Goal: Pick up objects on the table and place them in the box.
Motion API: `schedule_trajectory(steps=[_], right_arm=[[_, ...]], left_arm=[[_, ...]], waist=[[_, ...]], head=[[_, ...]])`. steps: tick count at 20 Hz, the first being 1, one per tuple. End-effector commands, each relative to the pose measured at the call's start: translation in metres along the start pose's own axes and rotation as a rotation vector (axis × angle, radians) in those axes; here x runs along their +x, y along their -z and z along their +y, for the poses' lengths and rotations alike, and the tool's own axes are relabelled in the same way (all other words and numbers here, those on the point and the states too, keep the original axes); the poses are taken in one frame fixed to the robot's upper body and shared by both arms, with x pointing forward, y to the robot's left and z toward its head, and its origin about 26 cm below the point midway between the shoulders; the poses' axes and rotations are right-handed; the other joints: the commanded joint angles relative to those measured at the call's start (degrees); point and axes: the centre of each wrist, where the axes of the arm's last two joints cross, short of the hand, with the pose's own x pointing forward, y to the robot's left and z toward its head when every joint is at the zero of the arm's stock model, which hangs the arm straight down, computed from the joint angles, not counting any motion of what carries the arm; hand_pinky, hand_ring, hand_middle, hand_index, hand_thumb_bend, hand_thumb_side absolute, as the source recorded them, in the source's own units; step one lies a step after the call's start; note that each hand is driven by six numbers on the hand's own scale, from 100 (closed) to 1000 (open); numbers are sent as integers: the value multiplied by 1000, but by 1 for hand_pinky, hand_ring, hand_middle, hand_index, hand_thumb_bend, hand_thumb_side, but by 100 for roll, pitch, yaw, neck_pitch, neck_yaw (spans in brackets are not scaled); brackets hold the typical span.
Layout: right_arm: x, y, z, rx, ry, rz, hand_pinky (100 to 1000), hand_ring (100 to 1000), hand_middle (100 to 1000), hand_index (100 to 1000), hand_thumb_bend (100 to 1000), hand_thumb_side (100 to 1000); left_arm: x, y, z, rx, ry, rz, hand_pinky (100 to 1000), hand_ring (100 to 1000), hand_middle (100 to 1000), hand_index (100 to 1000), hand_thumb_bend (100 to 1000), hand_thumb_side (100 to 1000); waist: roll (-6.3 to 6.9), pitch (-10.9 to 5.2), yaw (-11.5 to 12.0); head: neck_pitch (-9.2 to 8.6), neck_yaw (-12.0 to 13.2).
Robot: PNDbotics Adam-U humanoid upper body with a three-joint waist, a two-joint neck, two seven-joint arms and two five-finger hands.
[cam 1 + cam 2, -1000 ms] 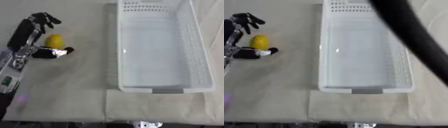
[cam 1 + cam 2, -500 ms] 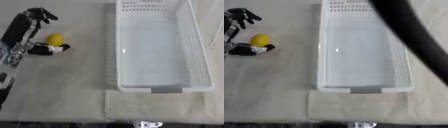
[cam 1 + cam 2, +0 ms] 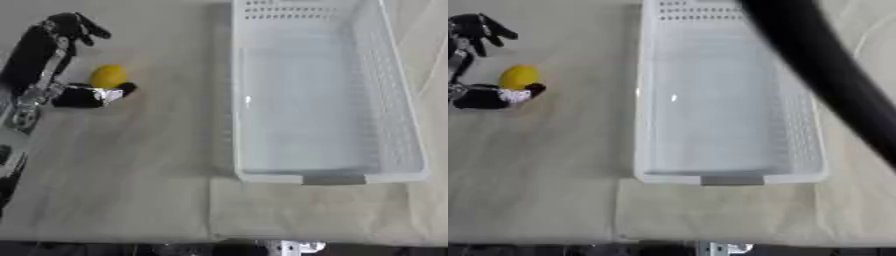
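A small yellow rounded object (image 3: 108, 76) lies on the beige cloth at the far left. My left hand (image 3: 39, 55) reaches in from the left edge and straddles it. The curled black fingers (image 3: 75, 26) hang beyond the object, and the thumb (image 3: 93, 96) lies just in front of it, close to or touching its near side. The fingers do not close on the object. The white perforated plastic box (image 3: 315, 176) stands to the right with nothing in it. My right hand shows in neither view.
A blurred black band (image 3: 824, 75) crosses the right eye view diagonally over the box, close to the camera. A folded seam in the cloth (image 3: 210, 210) runs in front of the box. The table's front edge (image 3: 175, 242) lies along the bottom.
My left hand has drawn slightly away from me and to the left, its fingers now farther past the yellow object. The object and the box have not moved.
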Motion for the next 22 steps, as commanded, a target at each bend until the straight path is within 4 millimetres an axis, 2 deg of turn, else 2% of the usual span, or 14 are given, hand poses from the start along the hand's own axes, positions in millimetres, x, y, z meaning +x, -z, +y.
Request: schedule_trajectory(steps=[1,14,22], right_arm=[[-3,-1,-6,-9,-11,3,510,621,673,717,100,922],[10,5,0,-2,-20,-41,510,620,672,716,100,922],[16,8,-1,-5,-25,-62,509,620,672,716,100,922]], left_arm=[[0,1,2,38,-12,16,303,524,561,684,535,392],[-9,-8,-32,97,-44,86,259,487,522,645,503,384],[-12,-14,-38,91,-39,95,257,484,518,642,493,390]], waist=[[11,-26,-15],[18,139,-49],[29,167,-61]], head=[[-20,-26],[-20,-10],[-20,1]])
